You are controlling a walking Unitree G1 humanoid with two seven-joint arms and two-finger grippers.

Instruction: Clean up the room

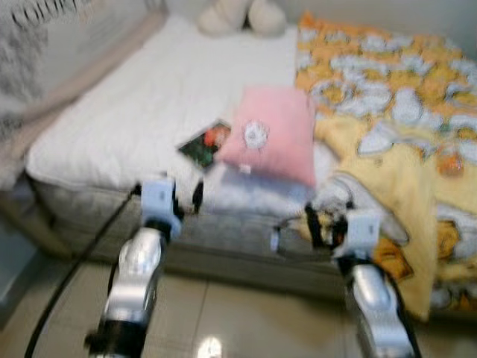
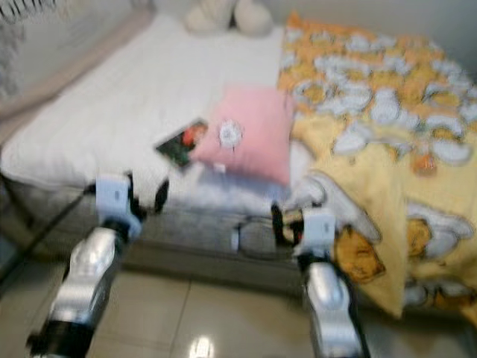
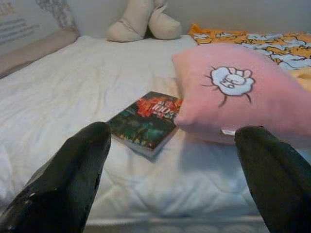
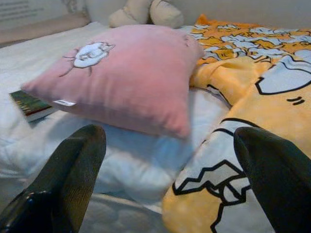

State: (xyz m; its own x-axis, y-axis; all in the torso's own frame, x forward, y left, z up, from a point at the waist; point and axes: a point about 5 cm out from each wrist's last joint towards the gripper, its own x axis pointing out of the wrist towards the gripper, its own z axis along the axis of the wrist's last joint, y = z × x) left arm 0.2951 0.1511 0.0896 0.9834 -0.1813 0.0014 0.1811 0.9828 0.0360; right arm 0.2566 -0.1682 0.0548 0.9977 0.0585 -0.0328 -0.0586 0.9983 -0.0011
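A pink pillow [image 1: 272, 142] with a white cartoon patch lies on the white mattress [image 1: 134, 112] near the bed's front edge. A dark book [image 1: 205, 144] lies flat with one end tucked under the pillow's left side. A yellow and orange cartoon blanket [image 1: 395, 112] covers the right half of the bed and hangs over its front. My left gripper [image 1: 188, 198] is open at the bed's edge and faces the book [image 3: 146, 119]. My right gripper [image 1: 319, 225] is open, low in front of the pillow [image 4: 126, 77] and the blanket's fold [image 4: 228, 145]. Neither holds anything.
A beige plush toy [image 1: 242, 16] sits at the head of the bed. A padded beige bed side [image 1: 82, 78] runs along the left. I stand on glossy tiled floor [image 1: 246, 313]. A black cable [image 1: 74, 276] trails beside my left arm.
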